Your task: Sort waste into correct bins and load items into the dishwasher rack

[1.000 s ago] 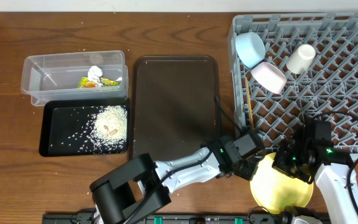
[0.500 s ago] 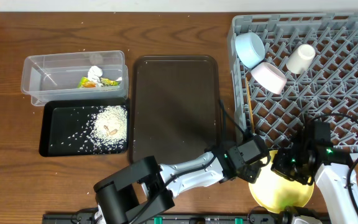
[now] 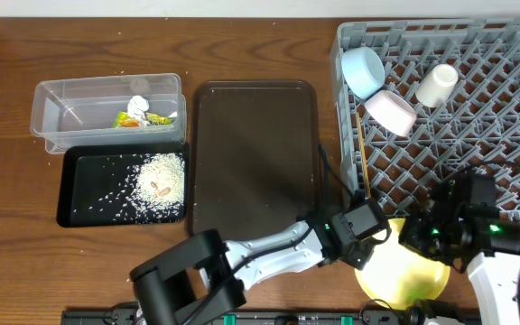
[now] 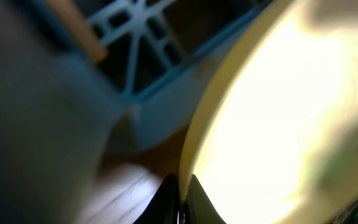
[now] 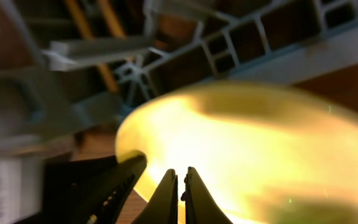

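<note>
The yellow plate [image 3: 404, 275] sits tilted at the front edge, just in front of the grey rack [image 3: 422, 32]. My left gripper [image 3: 373, 246] is shut on the plate's left rim; the left wrist view shows the rim [image 4: 194, 155] pinched between its fingers [image 4: 182, 199]. My right gripper [image 3: 425, 242] hovers over the plate's upper right part. Its fingers [image 5: 180, 183] are shut in front of the plate's face [image 5: 260, 143], empty. The light-blue bowl [image 3: 362, 69], pink bowl [image 3: 391, 111], cup [image 3: 437, 85] and chopsticks [image 3: 359, 144] lie in the rack.
The clear tub [image 3: 61, 99] holds the wrapper [image 3: 147, 118] and white scrap [image 3: 137, 106]. The black tray [image 3: 84, 203] holds rice [image 3: 159, 176]. A dark-brown serving tray [image 3: 255, 153] lies in the middle. The rack's front wall [image 5: 278, 43] is close to both grippers.
The plate has shifted a little to the left; the left gripper has hardly moved. The right arm has risen slightly over the plate.
</note>
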### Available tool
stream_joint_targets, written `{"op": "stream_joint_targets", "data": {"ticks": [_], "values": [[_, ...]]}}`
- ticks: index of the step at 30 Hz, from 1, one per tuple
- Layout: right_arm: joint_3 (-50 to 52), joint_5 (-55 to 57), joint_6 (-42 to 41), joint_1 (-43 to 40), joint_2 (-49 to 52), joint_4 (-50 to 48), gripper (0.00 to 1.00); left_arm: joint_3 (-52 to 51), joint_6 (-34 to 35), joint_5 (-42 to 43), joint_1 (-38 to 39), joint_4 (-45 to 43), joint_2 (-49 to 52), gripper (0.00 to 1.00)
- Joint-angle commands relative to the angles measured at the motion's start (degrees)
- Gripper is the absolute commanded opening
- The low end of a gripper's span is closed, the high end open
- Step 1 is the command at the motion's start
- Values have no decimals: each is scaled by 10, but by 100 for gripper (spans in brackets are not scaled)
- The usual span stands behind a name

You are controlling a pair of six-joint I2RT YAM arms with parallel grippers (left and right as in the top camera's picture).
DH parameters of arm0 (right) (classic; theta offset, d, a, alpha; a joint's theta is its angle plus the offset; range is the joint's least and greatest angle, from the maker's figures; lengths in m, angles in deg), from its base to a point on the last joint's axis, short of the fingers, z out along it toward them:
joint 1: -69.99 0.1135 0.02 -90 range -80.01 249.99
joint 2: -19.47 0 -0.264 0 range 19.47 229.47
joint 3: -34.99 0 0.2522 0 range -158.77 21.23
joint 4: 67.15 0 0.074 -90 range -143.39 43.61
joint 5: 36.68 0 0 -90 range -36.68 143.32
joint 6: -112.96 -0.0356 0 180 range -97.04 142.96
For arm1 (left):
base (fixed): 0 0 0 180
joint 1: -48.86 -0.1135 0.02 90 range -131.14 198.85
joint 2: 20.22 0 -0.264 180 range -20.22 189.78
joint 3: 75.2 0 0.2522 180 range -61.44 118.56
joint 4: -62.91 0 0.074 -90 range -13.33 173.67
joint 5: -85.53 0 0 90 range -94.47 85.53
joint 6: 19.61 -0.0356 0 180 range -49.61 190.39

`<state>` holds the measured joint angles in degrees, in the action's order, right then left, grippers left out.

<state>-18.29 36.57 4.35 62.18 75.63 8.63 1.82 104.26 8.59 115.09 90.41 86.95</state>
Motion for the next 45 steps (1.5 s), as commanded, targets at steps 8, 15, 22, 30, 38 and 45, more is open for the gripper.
{"op": "stream_joint_targets", "data": {"ticks": [8, 15, 22, 30, 38, 45], "values": [[-101, -6, 21, 0, -13, 46, 6, -19, -33, -18, 3, 55, -88, 6], [-111, -6, 33, 0, -13, 46, 6, -18, -35, -24, 0, 60, -145, 6], [-114, -2, 82, 0, -12, 26, 9, -18, -38, -29, -51, 113, -191, 6], [-123, -70, 128, 0, -11, -2, 51, -18, -60, -28, -142, 136, -217, 6], [-123, -108, 142, 0, -10, -24, 52, -18, -60, -26, -220, 124, -222, 6], [-123, -91, 142, 0, 9, -70, 46, -17, -57, 20, -237, 118, -229, 6]]}}
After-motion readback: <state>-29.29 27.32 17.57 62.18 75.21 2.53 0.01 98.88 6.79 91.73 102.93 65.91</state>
